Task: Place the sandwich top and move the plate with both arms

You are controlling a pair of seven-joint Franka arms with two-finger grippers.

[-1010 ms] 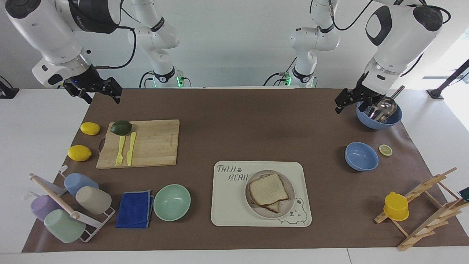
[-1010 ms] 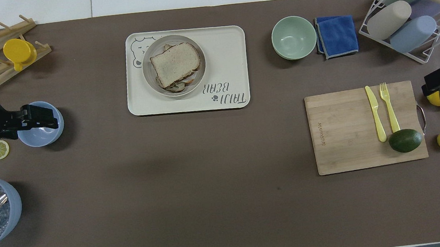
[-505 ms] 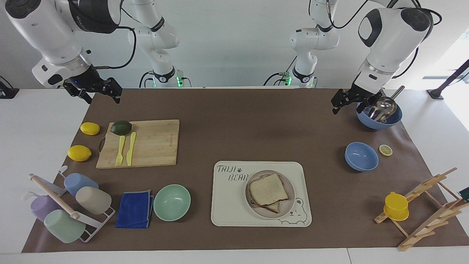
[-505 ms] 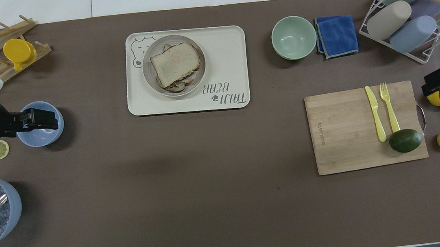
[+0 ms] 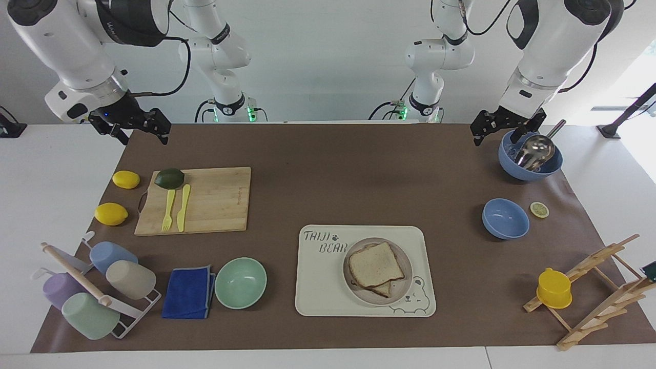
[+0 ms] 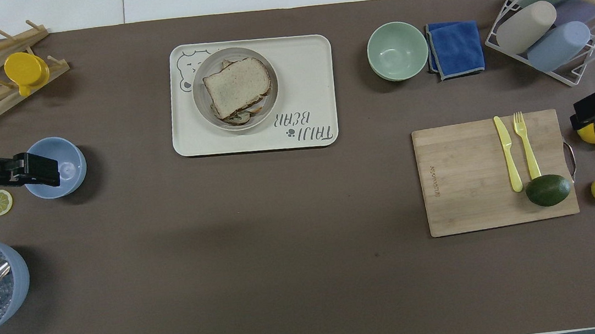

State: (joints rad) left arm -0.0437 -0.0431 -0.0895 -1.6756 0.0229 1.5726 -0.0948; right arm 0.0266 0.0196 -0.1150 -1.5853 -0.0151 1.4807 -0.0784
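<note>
— Room around the plate [image 5: 405,256]?
— Wide bare mat [image 5: 359,179] on the robots' side. The mint bowl [image 5: 240,282] crowds one flank and the empty blue bowl [image 5: 505,219] the other.

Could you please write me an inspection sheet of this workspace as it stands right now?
Surface: brown mat over a white table.
Job's things: sandwich top lies on the stack on the plate; the plate sits on the bear tray.
Clutter: cutting board with avocado, fork and knife; two lemons; mint bowl; blue cloth; cup rack; two blue bowls; wooden rack.
Grippers: left tool raised beside the scoop bowl, empty; right tool raised over the mat's corner, empty.
Cables: black cables run along both arms.
Surroundings: white wall; nothing else seen.
</note>
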